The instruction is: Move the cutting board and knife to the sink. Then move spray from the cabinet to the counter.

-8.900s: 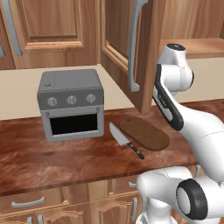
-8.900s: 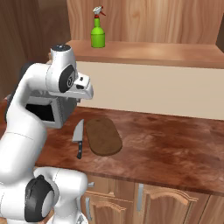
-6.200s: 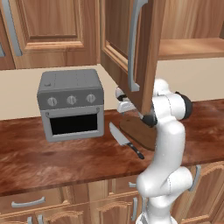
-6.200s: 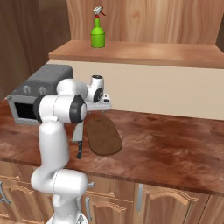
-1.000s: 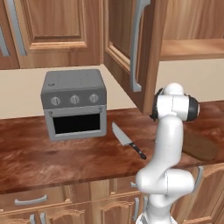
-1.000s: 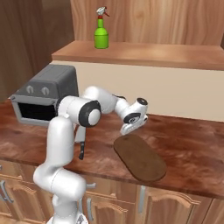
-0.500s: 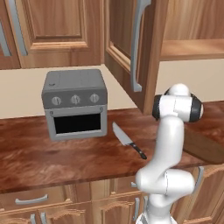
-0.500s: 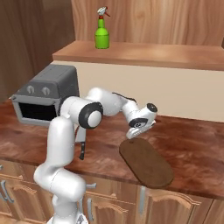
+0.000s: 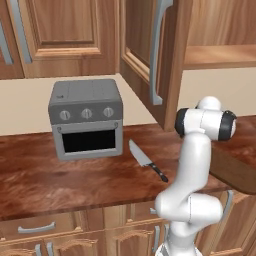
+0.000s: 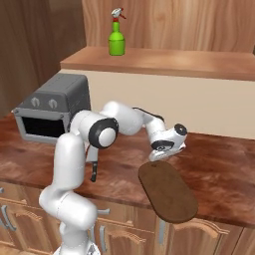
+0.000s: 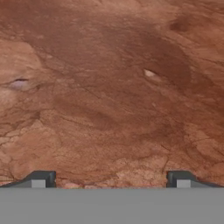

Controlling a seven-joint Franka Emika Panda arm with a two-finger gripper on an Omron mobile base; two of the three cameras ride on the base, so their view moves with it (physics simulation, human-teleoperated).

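The dark-brown cutting board (image 10: 168,193) lies flat on the counter (image 10: 224,174) with its near end hanging over the front edge; its edge also shows beside my arm (image 9: 237,175). My gripper (image 10: 157,157) hovers just above the board's far end, open, with nothing between the fingertips (image 11: 41,179) and bare counter (image 11: 109,87) below them. The knife (image 9: 146,161) lies on the counter (image 9: 40,185) right of the toaster oven, black handle toward the front. The green spray (image 10: 116,39) stands on the open cabinet's shelf (image 10: 174,57). The sink is out of view.
A grey toaster oven (image 9: 86,119) stands at the back left of the counter. The open cabinet door (image 9: 172,60) with its grey bar handle (image 9: 157,50) juts out above the knife. Lower cabinet fronts (image 9: 75,235) run under the counter edge.
My hand has drifted a little to the right over the board's far end and its jaws have spread slightly wider. The board lies free, shifted slightly toward the front edge.
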